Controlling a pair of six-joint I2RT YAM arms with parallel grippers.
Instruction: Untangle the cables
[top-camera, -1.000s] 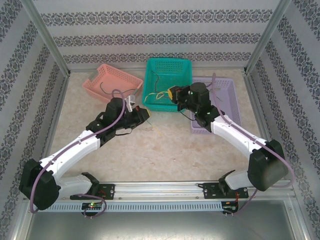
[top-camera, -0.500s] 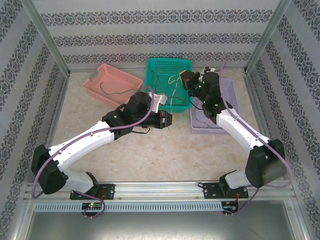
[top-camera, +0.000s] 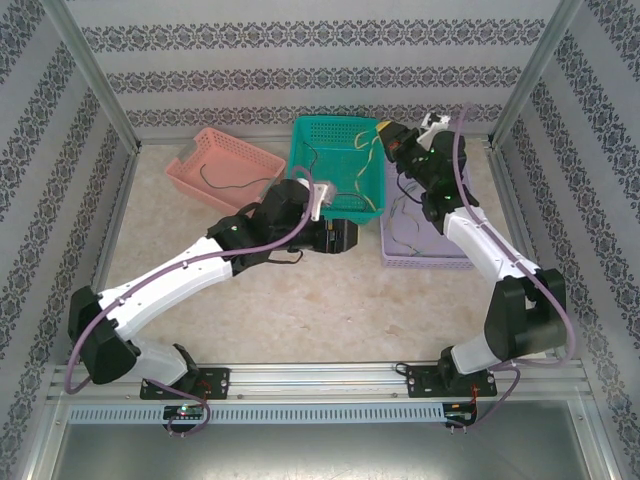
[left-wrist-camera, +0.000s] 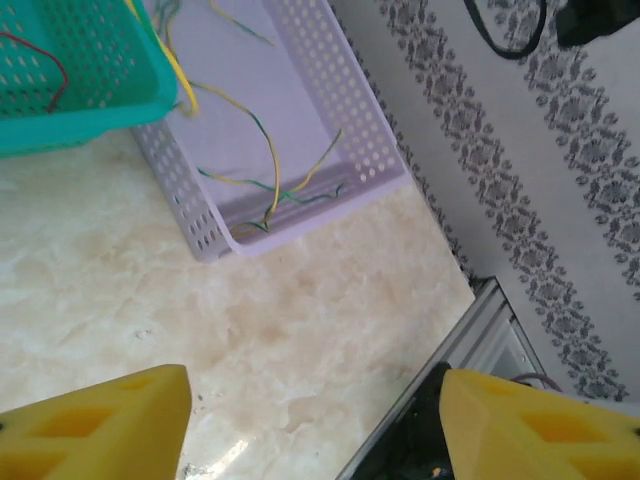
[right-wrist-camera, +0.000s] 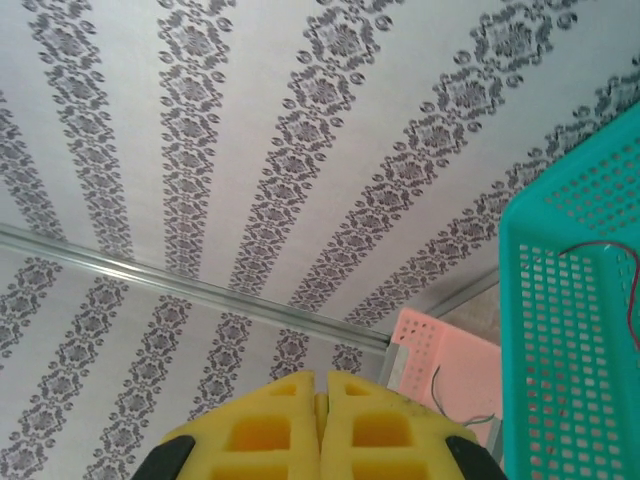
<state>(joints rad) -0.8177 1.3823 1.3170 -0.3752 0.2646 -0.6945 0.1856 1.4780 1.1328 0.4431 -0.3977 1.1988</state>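
My right gripper is raised over the back right corner of the teal basket, shut on thin yellow and green cables. They hang from it over the teal basket. In the left wrist view the yellow and green cables trail along the floor of the purple basket, and one yellow strand rises past the teal basket. My left gripper stands open just in front of the teal basket, over bare table, holding nothing.
A red wire lies in the teal basket. The pink basket at the back left holds a dark wire. Patterned walls enclose the table, and a metal rail runs along its near edge.
My left gripper has opened and let go of the yellow strand. My right gripper has lifted up and back to the right, carrying the cables from the teal basket toward the purple one.
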